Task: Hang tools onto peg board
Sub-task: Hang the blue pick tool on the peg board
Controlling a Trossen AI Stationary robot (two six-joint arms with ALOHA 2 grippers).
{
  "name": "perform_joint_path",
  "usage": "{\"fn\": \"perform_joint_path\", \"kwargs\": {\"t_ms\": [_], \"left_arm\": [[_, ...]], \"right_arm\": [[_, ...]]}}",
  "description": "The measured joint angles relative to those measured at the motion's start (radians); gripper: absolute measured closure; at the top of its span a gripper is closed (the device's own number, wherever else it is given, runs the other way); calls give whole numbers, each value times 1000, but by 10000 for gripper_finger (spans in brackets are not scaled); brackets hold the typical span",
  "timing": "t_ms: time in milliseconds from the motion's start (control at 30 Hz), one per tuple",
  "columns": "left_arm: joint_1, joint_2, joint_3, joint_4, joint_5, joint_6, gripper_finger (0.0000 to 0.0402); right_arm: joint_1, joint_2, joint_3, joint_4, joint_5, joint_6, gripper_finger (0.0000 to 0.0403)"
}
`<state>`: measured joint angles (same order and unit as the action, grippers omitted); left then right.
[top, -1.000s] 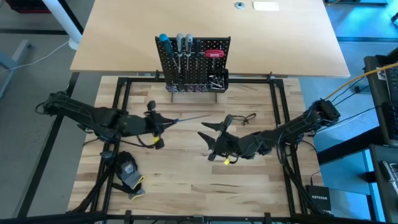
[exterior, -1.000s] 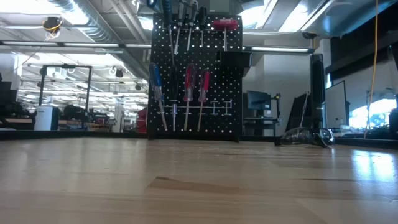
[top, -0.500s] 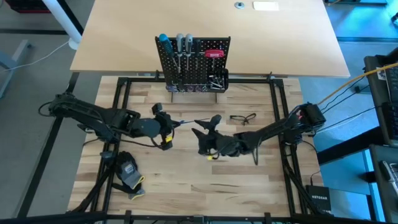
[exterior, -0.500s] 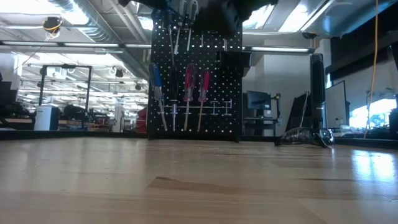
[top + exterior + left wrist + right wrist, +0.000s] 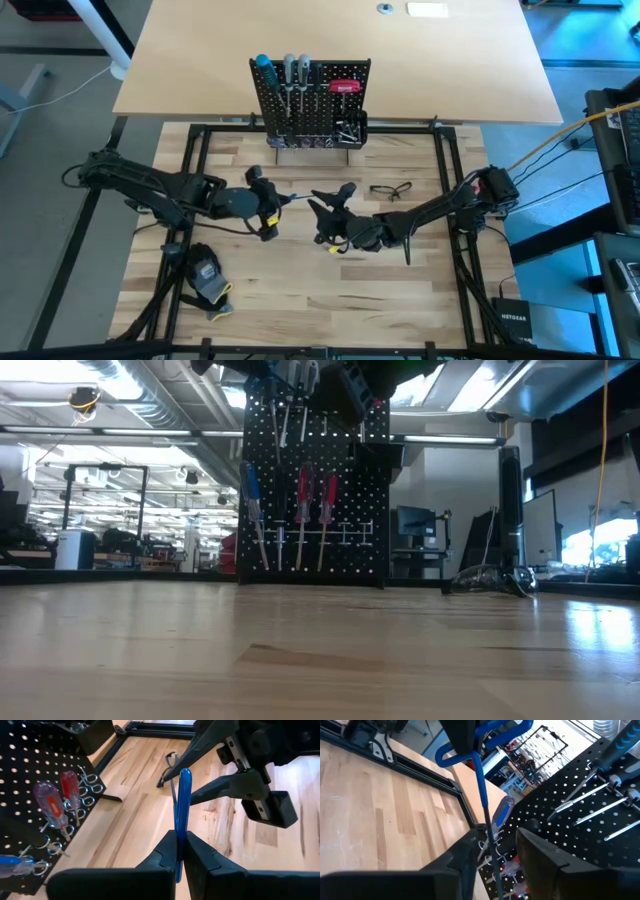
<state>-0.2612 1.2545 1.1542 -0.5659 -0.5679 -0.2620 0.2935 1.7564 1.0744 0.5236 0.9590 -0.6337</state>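
Observation:
My left gripper is shut on a T-shaped key with a blue handle and a thin metal shaft, held above the table's middle. The shaft points toward my right gripper. That gripper is open, with a finger on each side of the shaft; no touch shows. The black peg board stands upright at the far edge. Several screwdrivers hang on its hooks, and it carries a small black bin. My left gripper pinches the key's blue handle between its two fingers. The fingers come slanting down from the table's left. The key is lifted clear of the table, its shaft sticking out past the fingertips toward the table's right.
A black-and-yellow glove lies near the front left. A pair of safety glasses lies right of the grippers. A black metal frame borders the work area. Bare wood lies in front of the grippers.
My left gripper has carried the key toward the table's right. My right gripper has moved left toward it, and its open fingers now stand on either side of the key's shaft.

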Motion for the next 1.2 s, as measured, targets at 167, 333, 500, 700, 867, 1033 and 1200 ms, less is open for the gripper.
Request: {"fn": "perform_joint_path", "kwargs": {"t_ms": [167, 333, 500, 700, 867, 1033, 1200], "left_arm": [[3, 17, 0, 3, 10, -11, 396], [23, 37, 0, 13, 28, -11, 393], [28, 40, 0, 34, 54, -10, 395], [28, 39, 0, 32, 56, -15, 394], [28, 39, 0, 32, 65, -18, 396], [27, 39, 0, 27, 65, -19, 396], [32, 39, 0, 27, 64, -19, 394]], "right_arm": [[0, 0, 0, -1, -1, 0, 303], [-15, 0, 0, -30, -53, 4, 330], [-22, 0, 0, -78, -62, 24, 343], [-21, 0, 0, -91, -65, 24, 345], [-21, 0, 0, -107, -62, 25, 345], [-21, 0, 0, -131, -28, 25, 345], [-21, 0, 0, -135, -25, 25, 372]]}}
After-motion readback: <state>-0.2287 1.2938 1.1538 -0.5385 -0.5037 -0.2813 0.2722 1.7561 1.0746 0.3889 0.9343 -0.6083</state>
